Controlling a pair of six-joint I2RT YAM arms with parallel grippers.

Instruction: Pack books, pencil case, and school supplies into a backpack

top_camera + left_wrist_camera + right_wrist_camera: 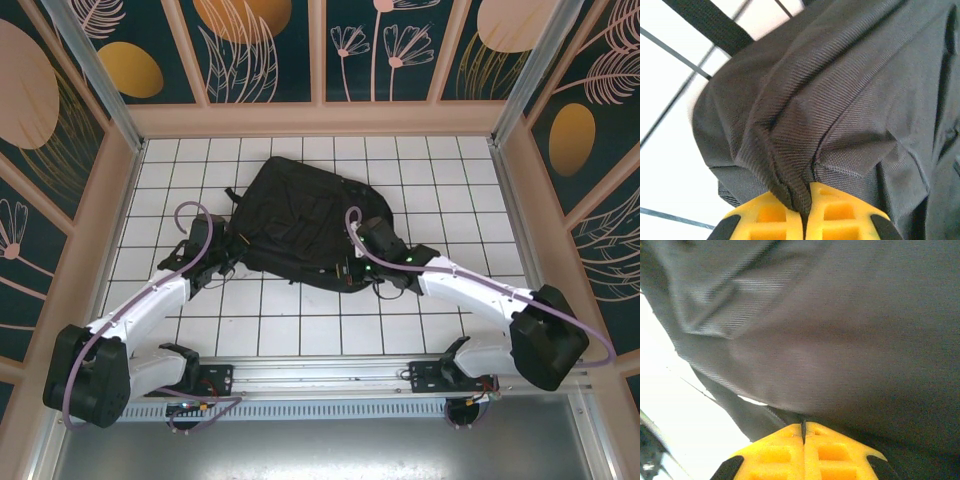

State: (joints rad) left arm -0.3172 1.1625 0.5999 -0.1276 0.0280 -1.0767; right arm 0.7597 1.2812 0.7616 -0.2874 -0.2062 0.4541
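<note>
My left gripper (805, 196) clamped on backpack (300, 210) fabric fold, frame bottom; my right gripper (803, 425) jaws together against fabric.

The table (300, 330) in front of me is white, ruled by dark lines into square tiles. 1 thing lies on it: the backpack (305, 225), black and slumped flat, around the middle and reaching toward the far side. A black strap (710, 22) runs out from it over the tiles.

black backpack (300, 225), white gridded table (460, 180)
</note>
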